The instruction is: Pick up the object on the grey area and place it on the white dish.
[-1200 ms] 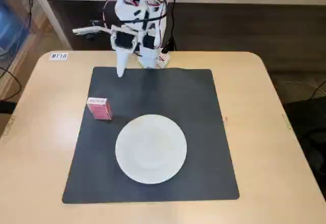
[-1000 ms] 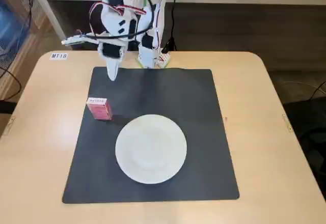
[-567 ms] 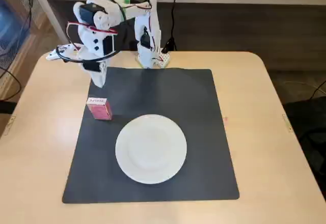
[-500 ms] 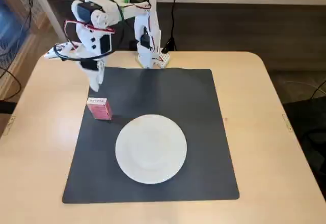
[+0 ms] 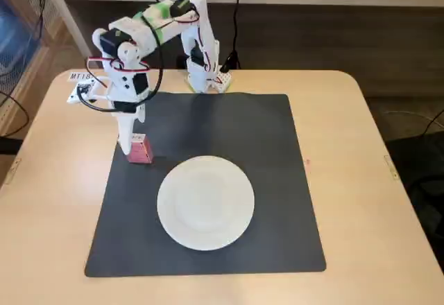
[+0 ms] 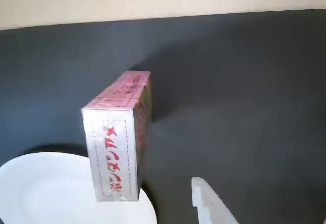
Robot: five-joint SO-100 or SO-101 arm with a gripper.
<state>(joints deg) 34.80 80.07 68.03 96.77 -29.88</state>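
the small pink box (image 5: 141, 148) is seen standing near the left edge of the dark mat (image 5: 263, 152) in the fixed view, just apart from the white plate (image 5: 205, 202), with the gripper (image 5: 126, 144) lowered right at it; whether the jaws are apart or together cannot be told. the box is judged light, stiff cardboard, best taken across its narrow sides, though it could be tipped easily. the mat lies flat on a beige table (image 5: 361, 152), with a desk and cables behind.
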